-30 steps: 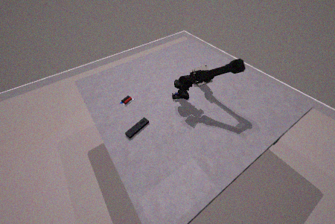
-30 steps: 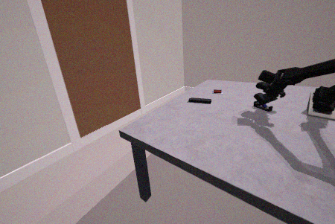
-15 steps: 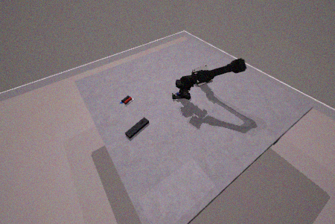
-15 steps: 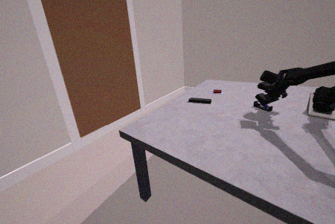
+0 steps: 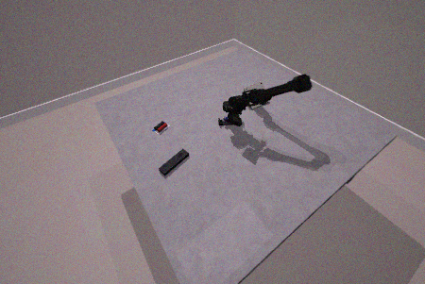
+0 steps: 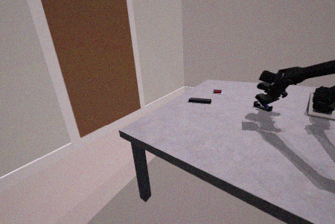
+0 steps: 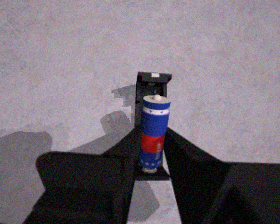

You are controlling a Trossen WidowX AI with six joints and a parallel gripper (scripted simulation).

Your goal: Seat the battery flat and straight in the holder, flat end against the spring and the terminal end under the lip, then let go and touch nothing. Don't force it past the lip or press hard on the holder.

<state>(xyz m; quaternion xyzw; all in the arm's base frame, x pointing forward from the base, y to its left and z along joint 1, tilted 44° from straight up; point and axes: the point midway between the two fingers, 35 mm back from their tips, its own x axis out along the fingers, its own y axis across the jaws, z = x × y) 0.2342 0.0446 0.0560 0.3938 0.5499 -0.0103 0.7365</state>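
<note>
Gripper (image 7: 151,150): I see my fingers pinching the battery (image 7: 153,131).
Battery: blue with a red band, tilted over the black holder (image 7: 152,80), terminal end toward its far wall.
Beyond: a black bar (image 5: 174,161) and a small red block (image 5: 161,126), well apart.

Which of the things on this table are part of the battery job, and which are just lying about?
Part of the job:
- battery, blue and red, gripped in the end effector
- holder, black, under the battery

Just lying about:
- small red and blue item
- flat black bar
</note>
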